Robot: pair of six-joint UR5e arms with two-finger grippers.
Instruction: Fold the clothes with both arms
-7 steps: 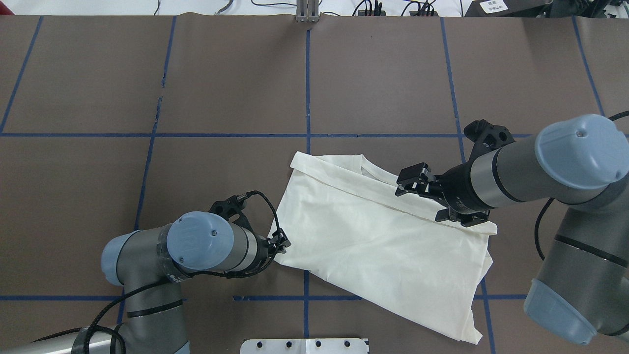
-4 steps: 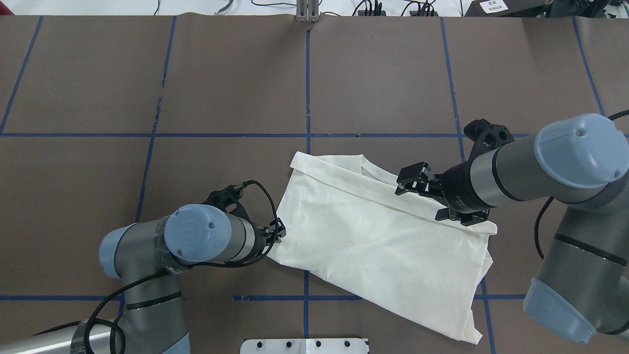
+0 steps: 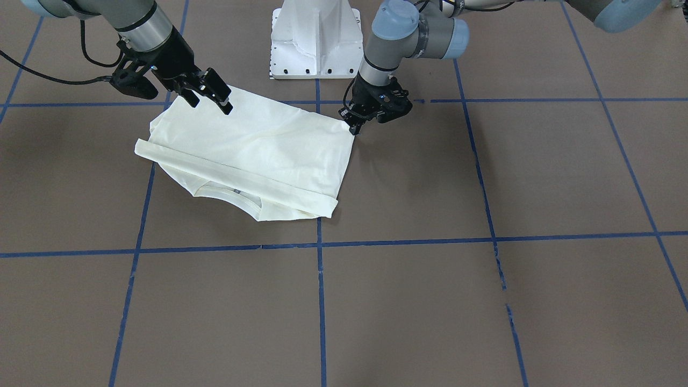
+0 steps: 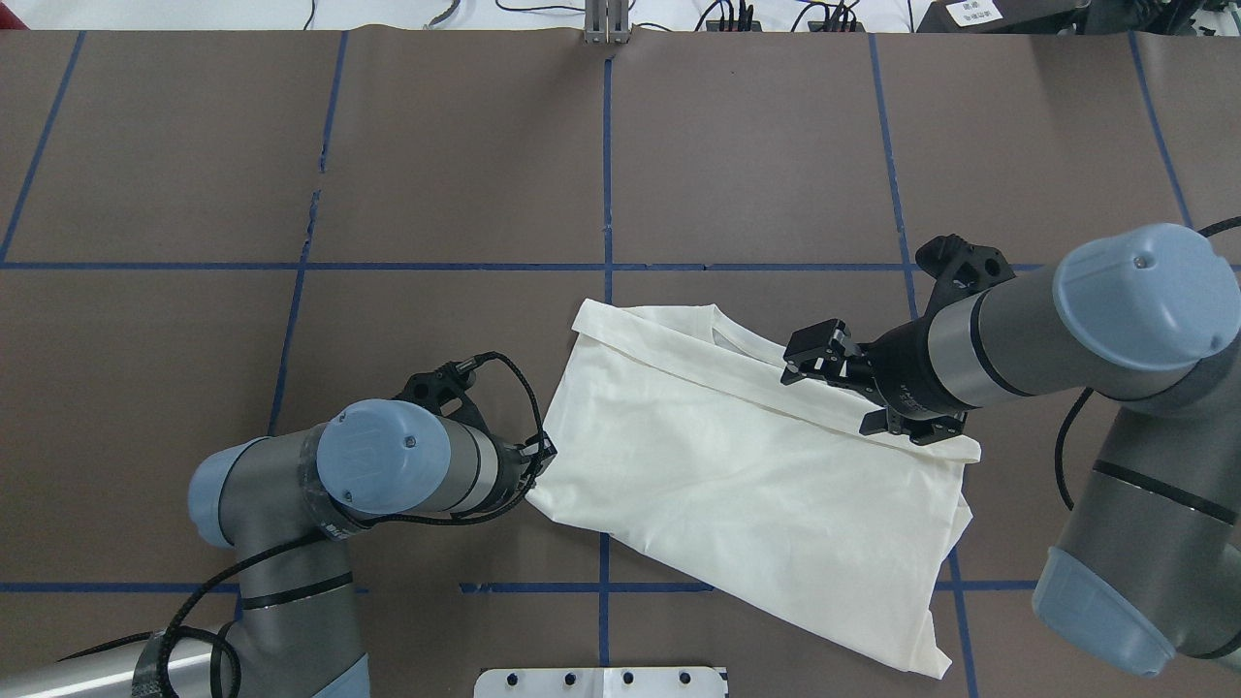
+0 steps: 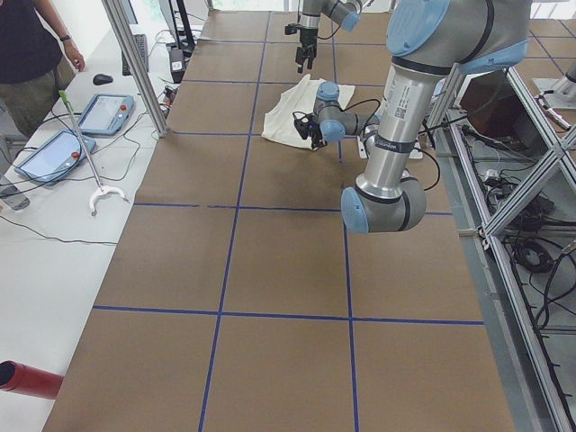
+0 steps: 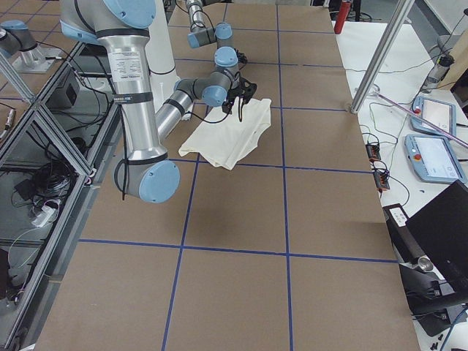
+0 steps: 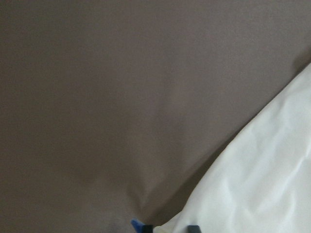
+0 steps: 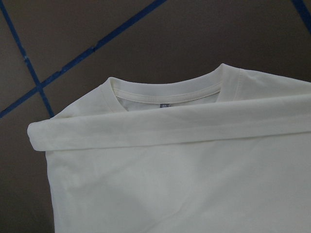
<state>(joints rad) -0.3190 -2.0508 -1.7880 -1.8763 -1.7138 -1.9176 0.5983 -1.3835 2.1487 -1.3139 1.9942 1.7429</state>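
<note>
The left gripper (image 4: 543, 456) had just closed, pinching the corner of the shirt (image 4: 737, 485). The folded shirt lay on the table (image 4: 436, 174) just beyond the white base (image 4: 601, 682), mostly to its right. Farther from the base, the right gripper (image 4: 824, 399) hung spread above the folded sleeve (image 4: 679, 368).

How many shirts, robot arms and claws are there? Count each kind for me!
Shirt: 1
Robot arms, the left arm and the right arm: 2
Claws, the left claw and the right claw: 2
Total: 5
</note>
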